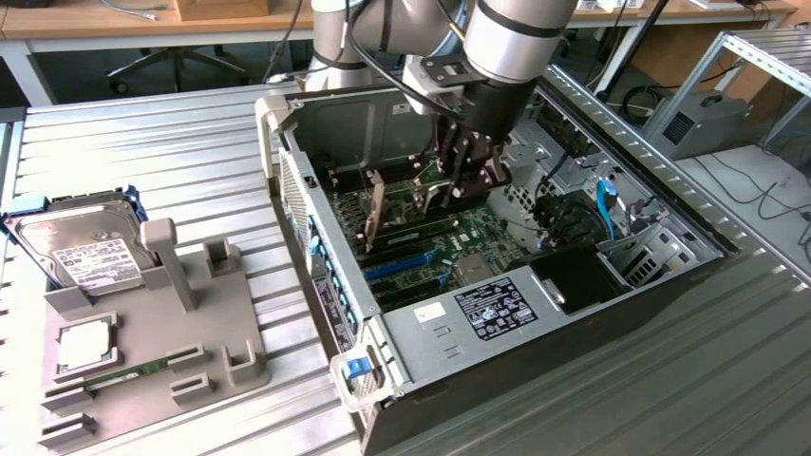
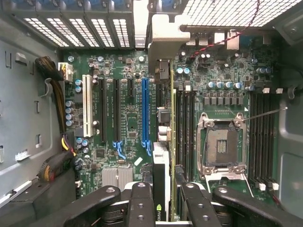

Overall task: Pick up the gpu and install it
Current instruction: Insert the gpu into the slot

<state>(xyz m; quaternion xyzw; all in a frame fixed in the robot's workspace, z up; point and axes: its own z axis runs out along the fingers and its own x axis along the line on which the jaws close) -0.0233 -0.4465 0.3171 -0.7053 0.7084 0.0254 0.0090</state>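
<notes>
My gripper [image 1: 466, 180] is down inside the open computer case [image 1: 659, 285], over the motherboard [image 2: 128, 118]. It is shut on the gpu [image 2: 164, 156], which I see edge-on between the two black fingers [image 2: 141, 203]. The card's silver end bracket [image 2: 163, 35] sits by the vented slot covers at the case's rear wall. The card runs just beside the long blue slot [image 2: 145, 111]. Whether its edge is down in a slot I cannot tell. From outside, the gpu [image 1: 428, 198] shows as a brownish board standing upright under the gripper.
A bundle of cables [image 2: 54, 90] and the bare processor socket [image 2: 221, 144] flank the card. On the table at the exterior view's left, a grey fixture [image 1: 241, 323] carries a silver hard drive [image 1: 89, 252], a chip [image 1: 86, 344] and a green RAM stick [image 1: 127, 372].
</notes>
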